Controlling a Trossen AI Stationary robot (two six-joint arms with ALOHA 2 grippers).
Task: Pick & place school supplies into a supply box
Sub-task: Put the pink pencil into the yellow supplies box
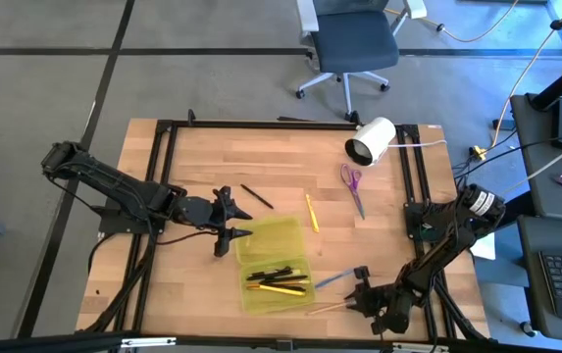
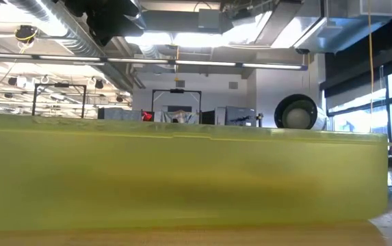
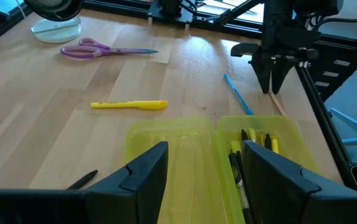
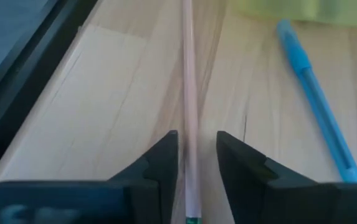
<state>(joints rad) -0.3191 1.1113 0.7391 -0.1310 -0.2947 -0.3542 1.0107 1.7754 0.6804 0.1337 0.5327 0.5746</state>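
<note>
Between the right gripper's [image 4: 195,168] two dark fingers [image 4: 159,163] lies a thin pale pencil [image 4: 188,93], running straight out ahead along the wood table [image 1: 192,167]; the jaws stand a narrow gap apart, one on each side of the shaft, and whether they actually press on it cannot be told. Just beside that pencil, on the far side from the table's black frame, a blue pen [image 4: 315,93] lies at a slant. Ahead of this claw, past the pen's tip, sits the edge of the yellow-green supply box [image 1: 271,263].

From above, the right gripper [image 1: 362,297] is low at the table's near right corner, with the blue pen [image 1: 337,278] and the pale pencil [image 1: 325,308] lying between it and the box. The box lies open, its lid spread flat, and one half holds several pens, black, yellow and orange [image 1: 279,279].

Over at the box's other side, the left gripper [image 1: 233,221] hovers just above the open lid, its fingers [image 3: 146,171] partly open and empty. Beyond this claw, a yellow marker [image 3: 129,105] lies on the bare wood, and farther off the purple-handled scissors [image 3: 103,49] lie near a white cylinder [image 1: 372,140]. Off to its side, a black pen [image 1: 256,196] lies alone.

At table height the box's translucent wall [image 2: 182,178] fills nearly the whole width.
</note>
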